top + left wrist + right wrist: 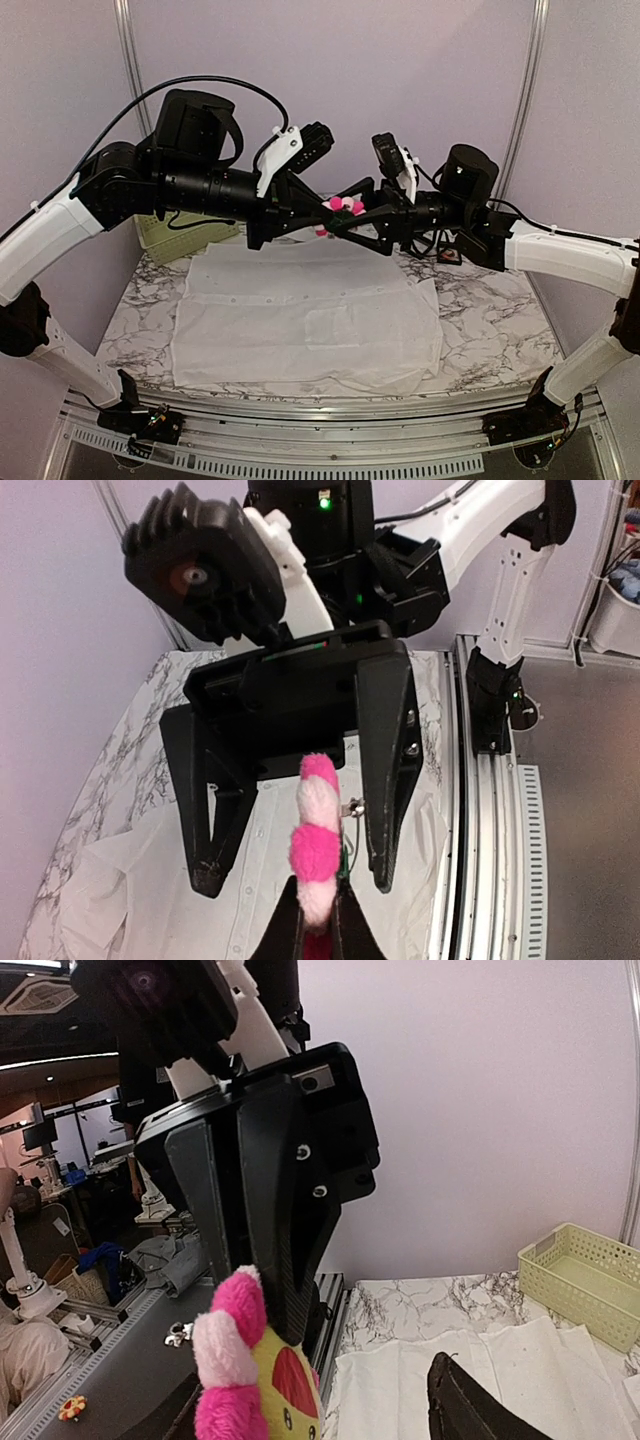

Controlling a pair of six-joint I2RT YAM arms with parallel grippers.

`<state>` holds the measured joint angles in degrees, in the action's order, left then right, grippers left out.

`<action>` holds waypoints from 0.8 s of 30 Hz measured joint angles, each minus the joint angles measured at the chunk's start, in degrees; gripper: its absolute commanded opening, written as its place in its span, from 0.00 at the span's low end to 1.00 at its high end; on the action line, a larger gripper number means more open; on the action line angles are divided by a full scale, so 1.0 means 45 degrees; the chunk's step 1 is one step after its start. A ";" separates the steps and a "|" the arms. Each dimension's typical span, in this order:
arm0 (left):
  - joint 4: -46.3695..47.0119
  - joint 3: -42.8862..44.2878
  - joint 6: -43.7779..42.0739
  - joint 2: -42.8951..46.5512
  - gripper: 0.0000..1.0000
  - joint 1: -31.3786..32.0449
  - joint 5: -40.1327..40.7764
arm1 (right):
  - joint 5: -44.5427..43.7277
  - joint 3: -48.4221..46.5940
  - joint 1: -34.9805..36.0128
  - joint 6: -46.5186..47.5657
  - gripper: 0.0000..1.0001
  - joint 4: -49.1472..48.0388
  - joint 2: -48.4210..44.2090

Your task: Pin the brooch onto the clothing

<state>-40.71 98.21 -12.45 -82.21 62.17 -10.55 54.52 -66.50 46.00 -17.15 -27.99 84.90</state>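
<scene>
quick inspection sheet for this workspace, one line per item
surface: marble-pattern table, shirt spread over its middle
job's things: white shirt laid flat; pink-and-white plush brooch held in the air above it, not yet pinned
clutter: green basket at back left; small dark item at back right, too small to identify
grippers: left gripper jaws shut on the brooch; right gripper jaws open, facing the brooch
cables: black cable looping over the left arm
surroundings: lilac wall panels behind
</scene>
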 measured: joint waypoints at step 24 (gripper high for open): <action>-0.0034 0.0000 0.0000 0.0000 0.00 0.0015 0.0126 | -0.0525 0.0170 0.0306 0.0695 0.23 -0.0243 -0.0486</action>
<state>-40.86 98.21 -12.45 -82.21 62.24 -9.98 52.16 -65.73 47.37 -14.02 -29.08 82.72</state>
